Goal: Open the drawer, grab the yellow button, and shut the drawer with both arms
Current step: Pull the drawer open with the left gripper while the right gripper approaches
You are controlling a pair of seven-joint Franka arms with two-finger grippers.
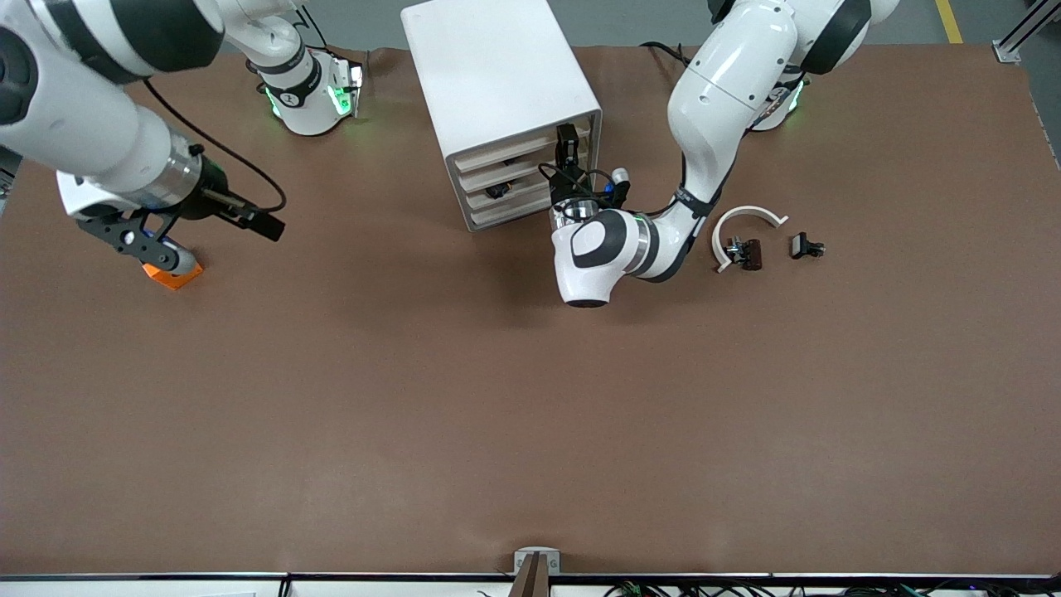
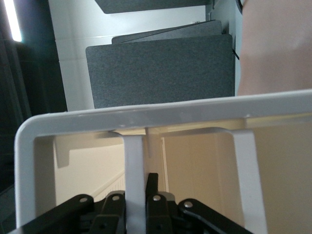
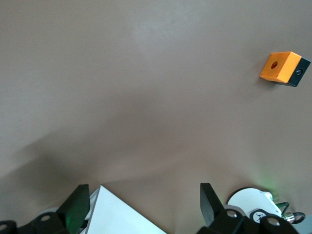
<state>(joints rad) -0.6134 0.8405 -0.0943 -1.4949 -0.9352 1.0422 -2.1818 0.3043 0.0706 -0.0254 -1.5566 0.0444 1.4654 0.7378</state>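
The white cabinet (image 1: 497,75) stands at the table's edge by the arms' bases, its four white-fronted drawers (image 1: 506,178) all in. My left gripper (image 1: 568,151) is at the cabinet's front, at the left arm's end of the upper drawers. In the left wrist view it (image 2: 137,192) is shut on a white drawer front between two open gaps, inside the cabinet's white frame (image 2: 146,116). My right gripper (image 1: 157,247) hangs open and empty over the table at the right arm's end; its fingers (image 3: 210,202) stand wide apart. The button is hidden.
An orange cube with a black hole (image 1: 172,274) (image 3: 282,67) lies under the right gripper's side. A white arc (image 1: 746,217) with a black clip (image 1: 748,253) and a second black clip (image 1: 806,246) lie toward the left arm's end. The cabinet's corner (image 3: 122,217) shows in the right wrist view.
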